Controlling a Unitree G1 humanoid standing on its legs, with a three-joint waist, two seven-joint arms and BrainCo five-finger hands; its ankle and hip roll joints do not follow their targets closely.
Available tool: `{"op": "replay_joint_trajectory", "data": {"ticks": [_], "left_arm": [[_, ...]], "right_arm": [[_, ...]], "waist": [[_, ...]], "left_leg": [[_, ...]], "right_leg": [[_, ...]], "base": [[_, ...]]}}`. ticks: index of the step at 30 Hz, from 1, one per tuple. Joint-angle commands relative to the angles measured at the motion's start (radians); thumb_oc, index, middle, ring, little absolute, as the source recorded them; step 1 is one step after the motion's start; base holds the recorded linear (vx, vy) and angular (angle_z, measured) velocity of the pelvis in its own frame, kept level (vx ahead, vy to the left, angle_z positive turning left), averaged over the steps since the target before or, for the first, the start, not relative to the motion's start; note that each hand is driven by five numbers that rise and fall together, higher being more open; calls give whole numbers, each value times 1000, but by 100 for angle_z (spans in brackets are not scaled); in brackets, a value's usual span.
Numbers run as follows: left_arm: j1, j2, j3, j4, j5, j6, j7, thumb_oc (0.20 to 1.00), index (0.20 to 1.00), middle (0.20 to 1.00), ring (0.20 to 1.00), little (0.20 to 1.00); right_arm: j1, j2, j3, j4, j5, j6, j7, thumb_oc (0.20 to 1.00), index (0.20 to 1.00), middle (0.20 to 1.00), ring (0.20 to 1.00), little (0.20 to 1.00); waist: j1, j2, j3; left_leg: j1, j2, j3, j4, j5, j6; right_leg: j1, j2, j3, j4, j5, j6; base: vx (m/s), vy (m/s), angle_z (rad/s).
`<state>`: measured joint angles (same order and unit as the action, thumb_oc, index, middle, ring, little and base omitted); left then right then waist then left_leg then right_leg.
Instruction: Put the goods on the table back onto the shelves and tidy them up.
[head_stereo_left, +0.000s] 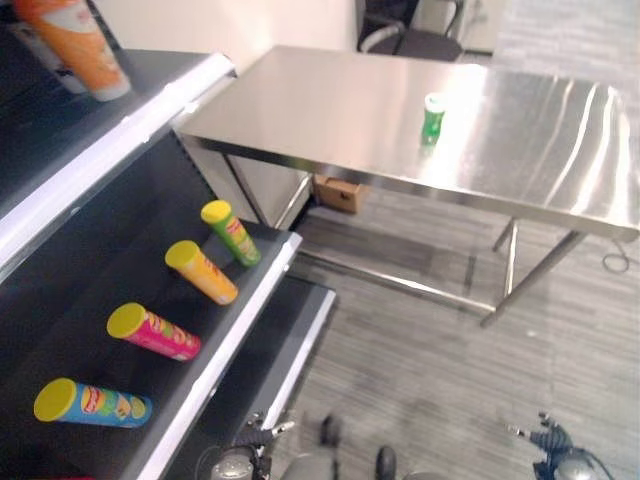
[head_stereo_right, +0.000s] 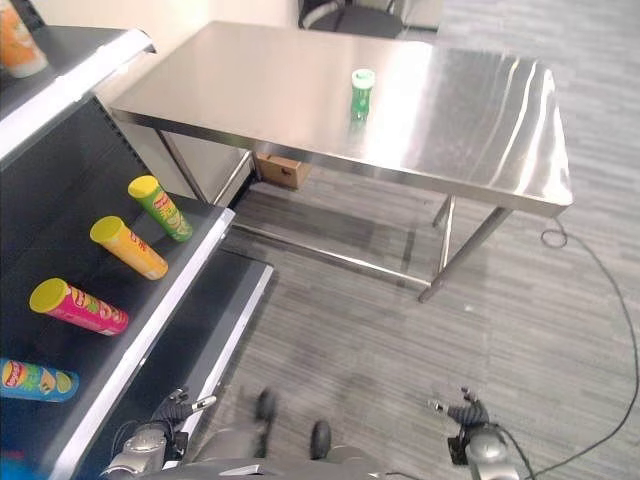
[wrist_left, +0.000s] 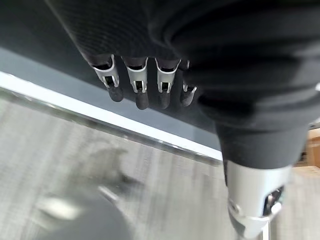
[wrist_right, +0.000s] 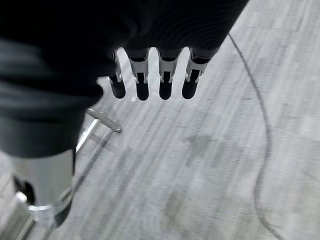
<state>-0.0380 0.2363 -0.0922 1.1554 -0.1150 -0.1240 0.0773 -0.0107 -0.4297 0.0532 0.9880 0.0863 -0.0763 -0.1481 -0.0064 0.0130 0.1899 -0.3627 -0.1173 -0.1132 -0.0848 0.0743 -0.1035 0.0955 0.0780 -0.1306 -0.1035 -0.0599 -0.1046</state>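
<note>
One small green bottle (head_stereo_left: 432, 118) with a pale cap stood upright on the steel tabletop (head_stereo_left: 330, 110), in the upper middle of the head views, well apart from both hands. It was the single item left on that surface.

It looked like a light plastic container, stiff enough not to crush, narrow and fairly tall for its base, so I judged it would topple easily if nudged from the side. The smooth wall and the polished steel under it suggested it could slide too. The sensible hold seemed to be around the middle of the body, below the cap, thumb opposite the fingers.

The left hand (wrist_left: 142, 82) hung low beside the edge of the shelf, fingers straight and relaxed, holding nothing. The right hand (wrist_right: 150, 75) hung over the grey floor, fingers likewise straight and empty.

On the dark shelf (head_stereo_left: 215, 350) at the left of the frame stood four crisp tubes upright, each with a yellow lid: a green tube (head_stereo_left: 232, 232), an orange tube (head_stereo_left: 202, 272), a pink tube (head_stereo_left: 154, 333) and a blue tube (head_stereo_left: 93, 403). One orange bottle (head_stereo_left: 75, 45) stood on the shelf above. A cardboard box (head_stereo_left: 337, 192) sat under the table.
</note>
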Motion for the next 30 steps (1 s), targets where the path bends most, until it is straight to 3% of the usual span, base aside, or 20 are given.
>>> {"op": "replay_joint_trajectory", "data": {"ticks": [1,3,4,8,14,16,18,20,21,22,23,24,27,30], "left_arm": [[-25,39,5,-27,-24,-27,17,1000,1000,1000,1000,1000],[-5,32,20,-18,-27,-26,18,1000,1000,1000,1000,1000],[12,38,29,-6,-17,-21,17,1000,1000,1000,1000,1000],[13,47,38,-1,-26,-21,17,1000,1000,1000,1000,1000],[18,57,46,4,-27,-20,13,1000,1000,1000,1000,1000],[12,66,42,6,-21,-17,7,1000,1000,1000,1000,1000],[1,74,36,5,-15,-13,9,1000,1000,1000,1000,1000],[-4,79,31,6,-11,-11,8,1000,1000,1000,1000,1000],[-7,82,30,8,-9,-9,8,1000,1000,1000,1000,1000],[-9,85,30,8,-8,-11,9,1000,1000,1000,1000,1000],[-19,91,23,10,-5,-14,9,1000,1000,1000,1000,1000],[-26,93,17,16,-1,-17,9,1000,1000,1000,1000,1000],[-38,104,1,31,30,-15,2,1000,1000,1000,1000,1000],[-34,98,10,37,21,-23,7,1000,1000,1000,1000,1000]], "right_arm": [[68,-9,-1,-49,-24,-25,-21,1000,1000,1000,1000,1000],[78,0,5,-40,-42,-19,-12,1000,1000,1000,1000,1000],[78,16,11,-3,-50,-14,0,1000,1000,1000,1000,1000],[61,35,6,67,-51,-2,6,1000,1000,1000,1000,1000],[48,43,-13,134,-52,10,11,1000,1000,1000,1000,1000],[41,48,-29,165,-43,13,15,1000,1000,1000,1000,1000],[34,47,-36,175,-45,21,12,1000,1000,1000,1000,1000],[35,50,-39,179,-43,21,9,1000,1000,1000,1000,1000],[38,55,-43,189,-44,23,8,1000,1000,1000,1000,1000],[41,56,-48,200,-43,25,6,1000,1000,1000,1000,1000],[48,52,-65,223,-35,28,2,1000,1000,1000,1000,1000],[49,45,-87,240,-20,31,1,1000,1000,1000,1000,1000],[57,37,-103,282,-3,39,6,1000,1000,1000,1000,1000],[84,41,-124,289,21,38,7,1000,1000,1000,1000,1000]], "waist": [[36,-30,11],[41,-21,-4],[44,-40,-31],[49,-55,-61],[50,-60,-93],[44,-50,-87],[26,-45,-61],[21,-41,-51],[19,-36,-44],[20,-29,-43],[17,-18,-39],[5,-11,-31],[-11,-32,-30],[-12,-54,-58]], "left_leg": [[78,88,126,69,77,14],[136,100,131,17,108,21],[173,108,152,17,98,33],[222,103,194,6,57,68],[276,94,229,3,2,100],[311,92,237,4,-25,120],[340,89,233,2,-34,136],[351,90,230,2,-39,139],[364,94,230,2,-46,142],[374,100,232,0,-53,140],[388,112,218,-2,-68,130],[395,118,194,1,-78,121],[408,106,164,9,-94,105],[415,102,170,7,-98,97]], "right_leg": [[19,-9,88,27,-39,154],[47,5,127,31,-59,144],[76,-14,153,28,-80,149],[84,-55,167,70,-100,171],[58,-98,156,175,-104,211],[-23,-109,137,362,-81,252],[-100,-121,123,524,-2,302],[-131,-127,111,587,16,311],[-158,-153,86,625,23,309],[-172,-189,48,618,16,303],[-189,-237,-13,550,-28,269],[-213,-256,-18,464,-27,258],[-177,-253,19,256,14,280],[-150,-249,27,183,58,284]], "base": [[278,48,-67],[457,143,-111],[520,191,-119],[262,143,-88],[134,101,-25],[69,98,-17],[-17,50,0],[-14,27,6],[23,34,5],[70,-10,10],[80,-84,9],[81,-134,12],[73,-120,19],[89,-104,49]]}}
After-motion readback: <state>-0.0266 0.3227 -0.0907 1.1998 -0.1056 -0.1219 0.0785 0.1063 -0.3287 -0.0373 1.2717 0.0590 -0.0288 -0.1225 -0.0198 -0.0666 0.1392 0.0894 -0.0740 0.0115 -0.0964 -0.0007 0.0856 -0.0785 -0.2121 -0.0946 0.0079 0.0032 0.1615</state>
